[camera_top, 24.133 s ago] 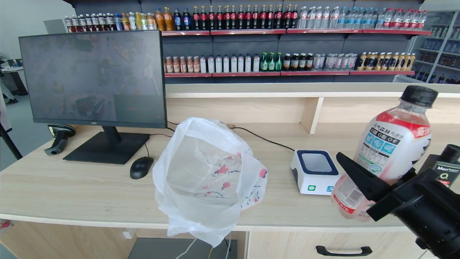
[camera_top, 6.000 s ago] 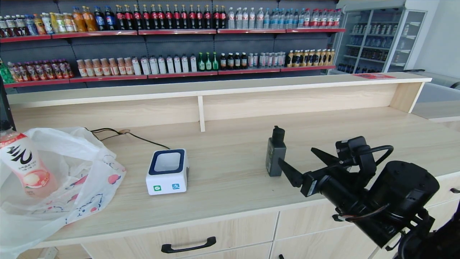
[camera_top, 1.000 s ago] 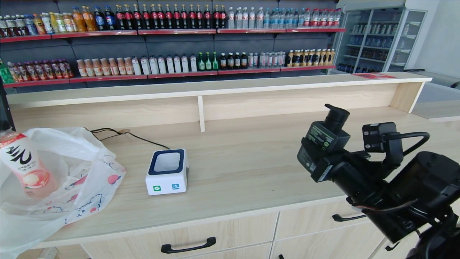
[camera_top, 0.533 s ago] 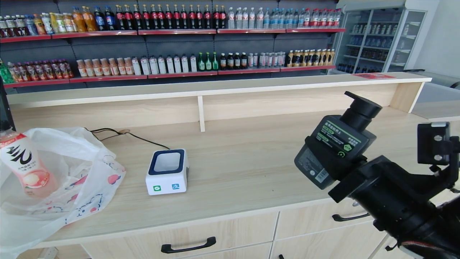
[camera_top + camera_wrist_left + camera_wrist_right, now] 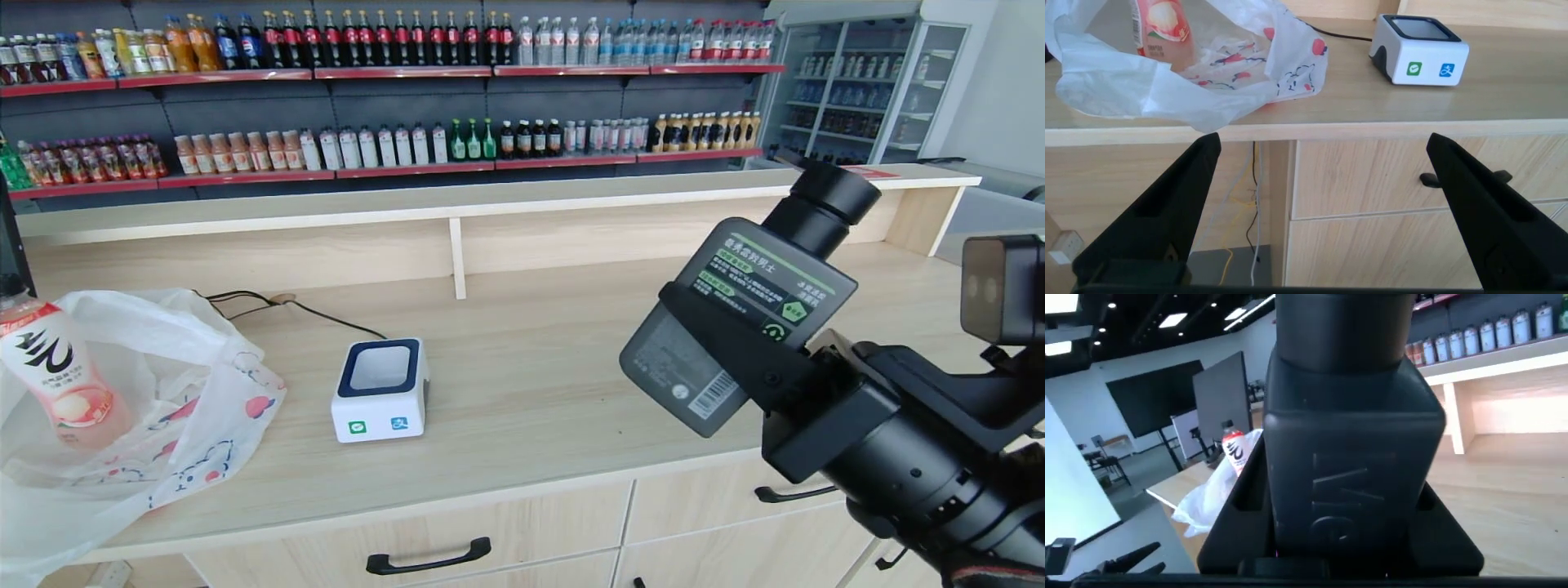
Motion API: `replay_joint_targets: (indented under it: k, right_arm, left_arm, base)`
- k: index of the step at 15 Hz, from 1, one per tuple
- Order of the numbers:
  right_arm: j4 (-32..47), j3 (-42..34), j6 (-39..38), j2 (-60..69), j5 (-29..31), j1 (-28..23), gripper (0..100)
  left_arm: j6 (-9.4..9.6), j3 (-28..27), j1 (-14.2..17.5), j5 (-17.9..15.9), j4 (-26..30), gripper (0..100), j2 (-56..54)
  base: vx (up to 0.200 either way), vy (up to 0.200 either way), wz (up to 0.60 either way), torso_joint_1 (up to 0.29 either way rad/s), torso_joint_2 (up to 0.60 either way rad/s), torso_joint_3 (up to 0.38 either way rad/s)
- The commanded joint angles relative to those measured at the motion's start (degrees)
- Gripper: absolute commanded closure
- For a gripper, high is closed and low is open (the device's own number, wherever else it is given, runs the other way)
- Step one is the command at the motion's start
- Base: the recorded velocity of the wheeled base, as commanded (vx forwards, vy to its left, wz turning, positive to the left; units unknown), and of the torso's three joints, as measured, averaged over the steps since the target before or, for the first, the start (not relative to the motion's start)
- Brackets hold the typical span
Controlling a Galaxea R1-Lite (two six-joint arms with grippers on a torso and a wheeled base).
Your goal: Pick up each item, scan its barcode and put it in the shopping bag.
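Note:
My right gripper (image 5: 755, 363) is shut on a dark grey bottle (image 5: 739, 318) with a black cap. It holds the bottle tilted in the air above the counter's front right, with the barcode label facing the head view. In the right wrist view the dark bottle (image 5: 1351, 449) sits between the jaws. The white scanner (image 5: 380, 389) stands on the counter well to the left of it. A pink drink bottle (image 5: 49, 376) stands inside the white shopping bag (image 5: 188, 408) at far left. My left gripper (image 5: 1323, 212) hangs open above counter height, just past the front edge.
A black cable (image 5: 326, 314) runs from the scanner toward the back ledge (image 5: 457, 204). Drawer handles (image 5: 429, 559) sit under the counter edge. Drink shelves (image 5: 408, 73) line the wall behind. Bare counter (image 5: 531, 376) lies between scanner and held bottle.
The right gripper closed on the dark bottle, lifted it off the counter and brought it up and nearer, tilting it. The pink bottle went into the bag; the camera turned right.

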State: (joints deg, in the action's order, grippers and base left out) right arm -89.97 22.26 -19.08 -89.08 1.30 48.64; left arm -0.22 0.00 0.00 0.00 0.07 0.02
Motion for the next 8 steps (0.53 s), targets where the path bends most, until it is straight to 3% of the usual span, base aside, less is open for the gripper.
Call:
replay_joint_targets:
  k: [1, 4, 8]
  right_arm:
    - [0.0, 2.1, -2.6, -1.5, -4.6, 0.2, 100]
    - [0.0, 2.7, -5.2, -1.5, -6.6, 4.1, 100]
    - [0.0, 10.9, -9.8, -2.8, -6.6, 6.4, 100]
  left_arm:
    - [-0.04, 0.0, 0.0, 0.0, 0.0, 0, 0.0]
    - [-0.04, 0.0, 0.0, 0.0, 0.0, 0, 0.0]
    - [-0.04, 0.0, 0.0, 0.0, 0.0, 0, 0.0]
  base:
    - [0.0, 0.0, 0.0, 0.0, 0.0, 0.0]
    - [0.0, 0.0, 0.0, 0.0, 0.0, 0.0]
    - [0.0, 0.0, 0.0, 0.0, 0.0, 0.0]
